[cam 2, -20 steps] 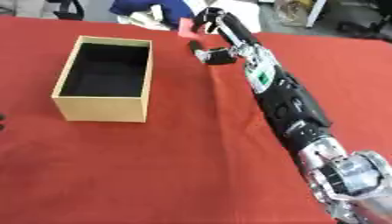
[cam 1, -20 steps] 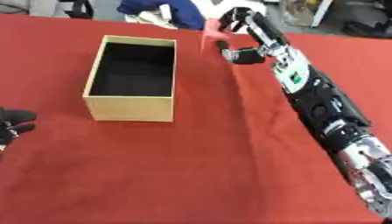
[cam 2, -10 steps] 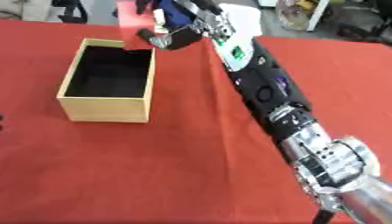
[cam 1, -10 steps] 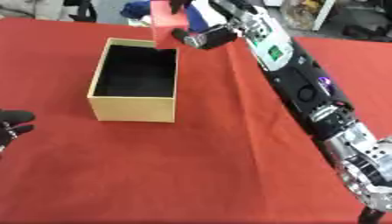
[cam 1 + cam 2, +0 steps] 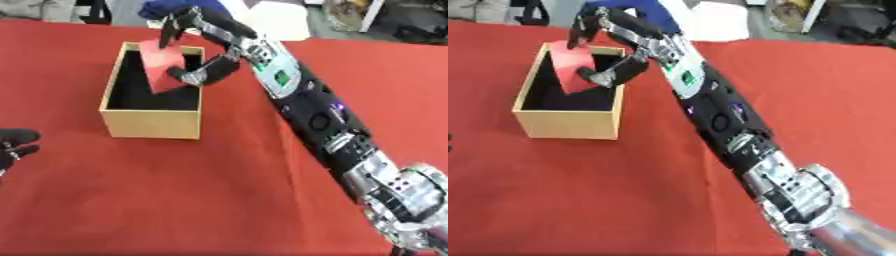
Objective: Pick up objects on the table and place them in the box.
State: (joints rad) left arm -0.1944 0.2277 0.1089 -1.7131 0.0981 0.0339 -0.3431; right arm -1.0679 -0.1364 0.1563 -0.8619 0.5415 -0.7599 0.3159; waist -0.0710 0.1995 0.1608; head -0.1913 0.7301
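Left eye view: red-covered surface (image 5: 219, 200), then an open tan box (image 5: 149, 122) with a dark inside. Above its opening the right hand (image 5: 206, 47) pinches a red block (image 5: 162, 65), tilted. This view shows the left hand (image 5: 13, 145), fingers relaxed, at the left edge.

The right hand (image 5: 203, 47) now reaches out over the box (image 5: 149, 125), whereas a second ago it was at the far edge of the worktop, right of the box and beyond it. The red block (image 5: 164, 64) it pinches between fingers and thumb has travelled with it, from the far edge to a spot above the box's open, dark interior, where it now sits tilted with one corner pointing down. The whole arm has swung left across the red worktop to follow.
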